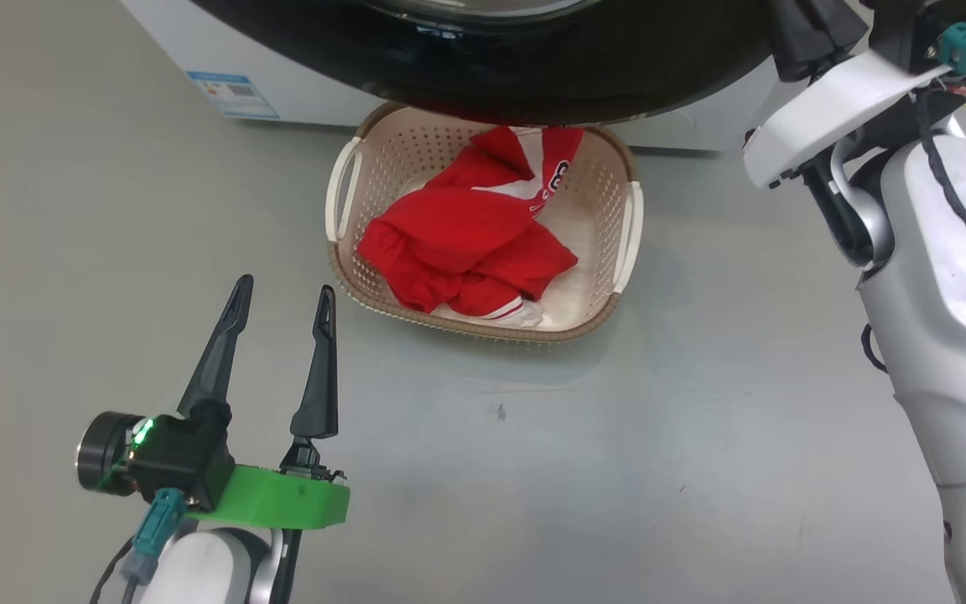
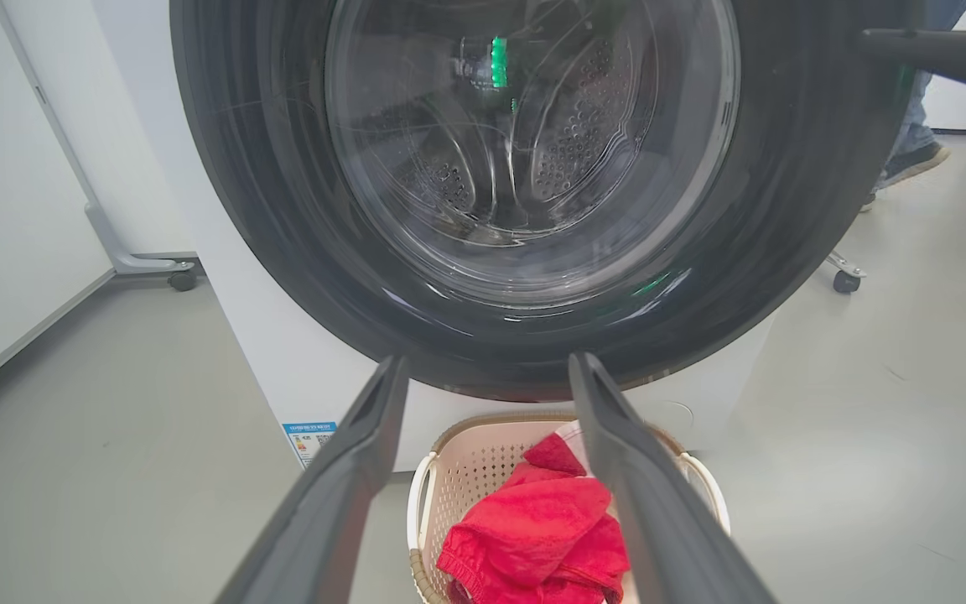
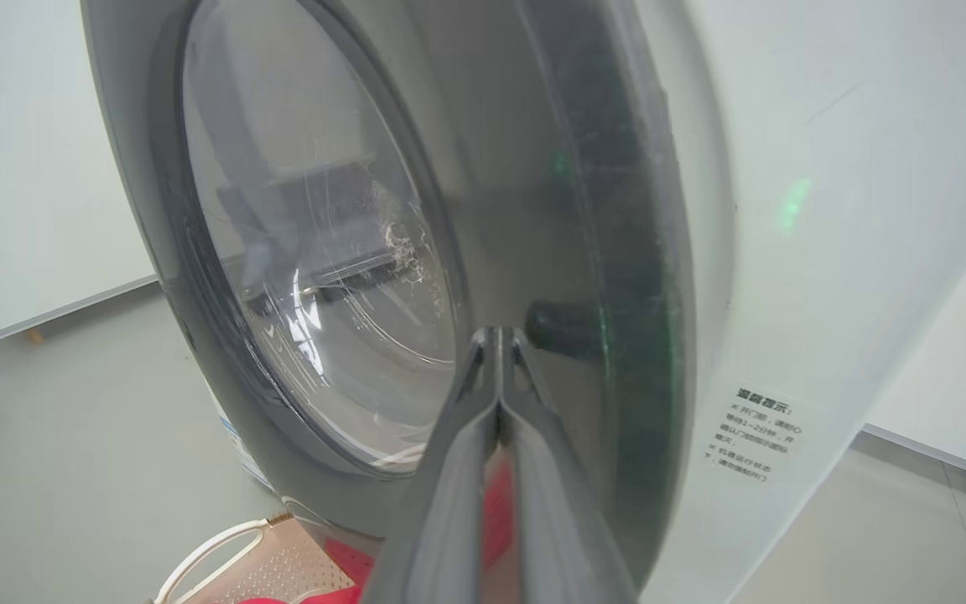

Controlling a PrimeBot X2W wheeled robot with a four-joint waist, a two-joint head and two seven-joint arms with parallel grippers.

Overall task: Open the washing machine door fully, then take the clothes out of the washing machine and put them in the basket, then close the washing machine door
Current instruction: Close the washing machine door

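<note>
- Two of the three steps look finished. The clothes (image 1: 466,243) lie bunched inside the basket (image 1: 416,151), and no red fabric shows through the door glass, so the drum appears emptied.
- The basket stands on the floor (image 1: 617,461), just ahead and to the right of the left gripper's fingertips. Its far end is tucked under the lower edge of the washing machine door (image 2: 282,252).
- The washing machine door lies swung in against the white front of the washing machine (image 2: 282,377), with the steel drum visible through its glass. Whether it has latched cannot be told.
- The right gripper (image 3: 495,335) has its fingers pressed together and holds nothing. Its tips sit at or against the door's glossy black rim, which suggests a closing push.
- The left gripper (image 1: 286,287) has its fingers spread wide and empty. It hovers above the floor with the door straight ahead of it.
- What is left, by judgement, is a last firm press to seat the door.
</note>
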